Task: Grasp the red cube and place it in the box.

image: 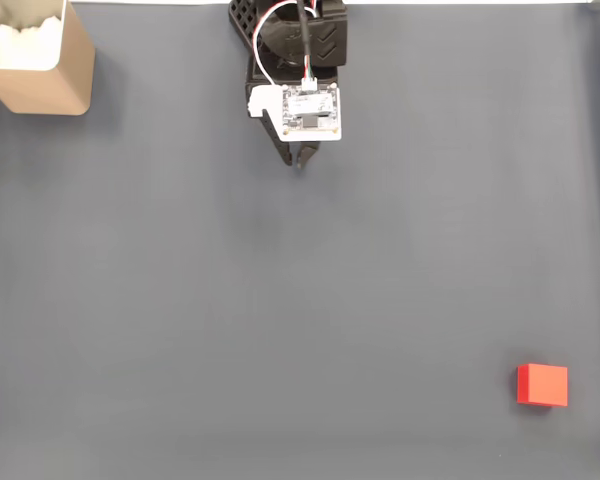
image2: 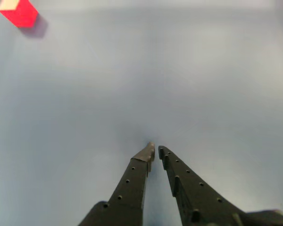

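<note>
The red cube (image: 542, 385) lies on the grey mat at the lower right of the fixed view, far from the arm. In the wrist view the same cube (image2: 18, 12) shows at the top left corner, partly cut by the frame edge. The tan box (image: 38, 58) with a white inside stands at the top left corner of the fixed view. My gripper (image: 299, 160) hangs at the top centre, pointing down the picture. In the wrist view the gripper (image2: 156, 149) has its black fingers nearly touching at the tips, shut with nothing between them.
A grey mat (image: 280, 320) covers the whole table. Its right edge runs along the right side of the fixed view. A wide stretch of bare mat lies between the arm, the cube and the box.
</note>
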Robot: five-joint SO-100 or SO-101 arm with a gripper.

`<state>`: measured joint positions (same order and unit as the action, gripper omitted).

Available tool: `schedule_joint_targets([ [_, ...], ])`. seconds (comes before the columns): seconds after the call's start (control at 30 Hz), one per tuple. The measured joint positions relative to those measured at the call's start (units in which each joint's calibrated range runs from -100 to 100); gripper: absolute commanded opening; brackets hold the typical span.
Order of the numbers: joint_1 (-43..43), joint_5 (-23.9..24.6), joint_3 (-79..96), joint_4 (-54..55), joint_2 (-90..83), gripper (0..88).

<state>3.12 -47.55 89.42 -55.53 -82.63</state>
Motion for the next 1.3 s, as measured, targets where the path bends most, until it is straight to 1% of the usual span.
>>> schedule_joint_targets([
  [0.23, 2.9, 1.3, -14.6, 2.8, 14.5, 0.0],
  [0.47, 6.1, 1.5, -27.3, 3.5, 25.6, 0.0],
  [1.0, 12.0, -0.7, -45.5, 5.2, 43.2, 1.4],
  [1.3, 16.0, -1.0, -56.2, 5.3, 53.9, 2.9],
])
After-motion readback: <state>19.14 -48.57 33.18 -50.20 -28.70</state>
